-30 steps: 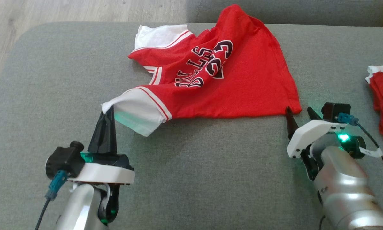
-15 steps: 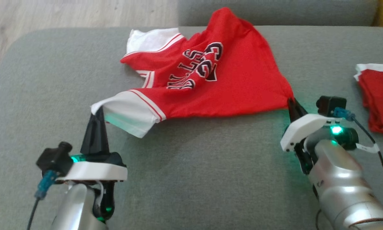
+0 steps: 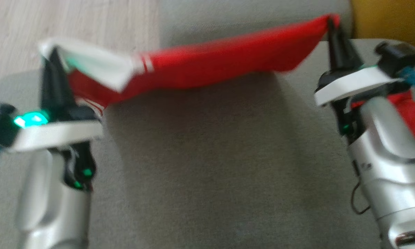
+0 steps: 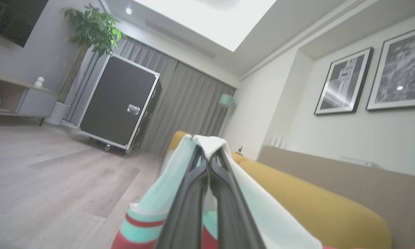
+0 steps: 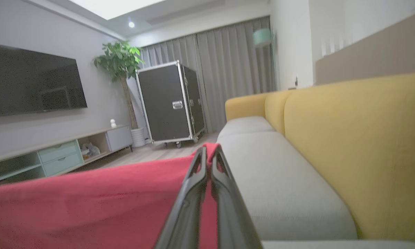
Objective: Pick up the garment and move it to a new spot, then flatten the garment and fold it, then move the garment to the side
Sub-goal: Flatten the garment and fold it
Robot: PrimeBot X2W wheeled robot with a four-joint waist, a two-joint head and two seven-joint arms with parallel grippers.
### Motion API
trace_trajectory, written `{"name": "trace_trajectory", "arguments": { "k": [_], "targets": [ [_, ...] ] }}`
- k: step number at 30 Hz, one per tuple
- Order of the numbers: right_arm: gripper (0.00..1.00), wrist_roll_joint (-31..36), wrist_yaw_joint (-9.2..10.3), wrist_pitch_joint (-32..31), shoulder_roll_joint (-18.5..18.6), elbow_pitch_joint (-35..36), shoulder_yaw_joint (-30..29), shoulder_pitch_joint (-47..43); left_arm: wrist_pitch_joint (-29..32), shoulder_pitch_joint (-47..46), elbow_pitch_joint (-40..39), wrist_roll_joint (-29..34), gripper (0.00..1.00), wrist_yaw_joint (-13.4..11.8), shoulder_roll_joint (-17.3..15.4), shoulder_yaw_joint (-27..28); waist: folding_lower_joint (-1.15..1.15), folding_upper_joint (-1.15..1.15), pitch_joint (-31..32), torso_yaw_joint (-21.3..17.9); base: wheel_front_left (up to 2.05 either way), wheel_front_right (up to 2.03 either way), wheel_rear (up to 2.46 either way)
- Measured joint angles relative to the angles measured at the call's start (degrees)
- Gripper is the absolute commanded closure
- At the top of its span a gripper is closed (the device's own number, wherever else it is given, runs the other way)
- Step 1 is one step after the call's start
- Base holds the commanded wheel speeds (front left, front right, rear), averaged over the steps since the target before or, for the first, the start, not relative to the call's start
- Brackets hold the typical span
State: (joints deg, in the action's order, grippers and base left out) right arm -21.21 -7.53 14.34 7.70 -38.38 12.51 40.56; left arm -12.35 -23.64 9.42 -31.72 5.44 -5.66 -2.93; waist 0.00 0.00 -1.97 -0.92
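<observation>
The garment [image 3: 214, 64] is a red jersey with white trim, stretched in the air between both grippers above the grey sofa seat [image 3: 207, 155]. My left gripper [image 3: 51, 55] is shut on its white sleeve edge at the upper left. My right gripper [image 3: 330, 20] is shut on a red corner at the upper right. In the left wrist view the left gripper [image 4: 207, 157] pinches white cloth [image 4: 262, 214]. The right wrist view has the right gripper [image 5: 208, 152] pinching red cloth [image 5: 89, 204]. The picture from the head is blurred.
Another red and white cloth [image 3: 409, 112] lies on the seat behind my right arm. A yellow sofa back [image 5: 349, 138] rises at the right. Wooden floor [image 3: 72, 27] lies beyond the seat's far left edge. A black wheeled case [image 4: 119, 103] stands across the room.
My right gripper closed on the garment's red corner. Both arms have lifted the garment off the seat and stretched it between them. The head camera has also shifted.
</observation>
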Motion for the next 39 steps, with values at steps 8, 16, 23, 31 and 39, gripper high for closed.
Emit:
{"name": "trace_trajectory", "arguments": {
  "k": [8, 16, 23, 31, 39],
  "targets": [
    [1.0, -0.5, 0.0, 0.3, 3.4, 12.9, -0.5, -0.1, 1.4, -5.7, -9.0, -1.9, 1.0, -2.5, -0.8, 3.1, 0.0, 0.0, 3.1, -2.8, 0.0, 0.0, 0.0],
    [1.0, 1.0, 0.0, -5.0, 4.2, 26.5, -4.5, -4.1, 8.5, -5.0, -21.2, -3.7, 1.0, -6.6, -1.2, 3.9, -0.01, 0.0, 4.2, -4.3, 0.0, 0.0, 0.0],
    [1.0, 4.3, 0.0, -13.9, 4.0, 31.9, -7.8, -7.7, 15.3, -5.5, -22.4, -4.9, 1.0, -9.5, -3.1, 4.8, 0.0, 0.0, 1.2, -3.8, 0.0, 0.0, 0.0],
    [1.0, 5.3, 0.0, -17.2, 6.0, 19.9, -2.1, 9.3, 18.0, -27.7, -2.9, -4.1, 1.0, -7.2, -7.0, 2.7, 0.02, 0.0, -8.3, -3.0, 0.0, 0.0, 0.0],
    [1.0, 13.1, 0.0, -1.8, 5.4, -3.5, 0.5, 39.5, 5.3, -55.0, 22.1, 2.1, 1.0, -3.3, -8.5, 0.9, 0.03, 0.0, -19.1, -1.8, 0.0, 0.0, 0.0]
  ]
}}
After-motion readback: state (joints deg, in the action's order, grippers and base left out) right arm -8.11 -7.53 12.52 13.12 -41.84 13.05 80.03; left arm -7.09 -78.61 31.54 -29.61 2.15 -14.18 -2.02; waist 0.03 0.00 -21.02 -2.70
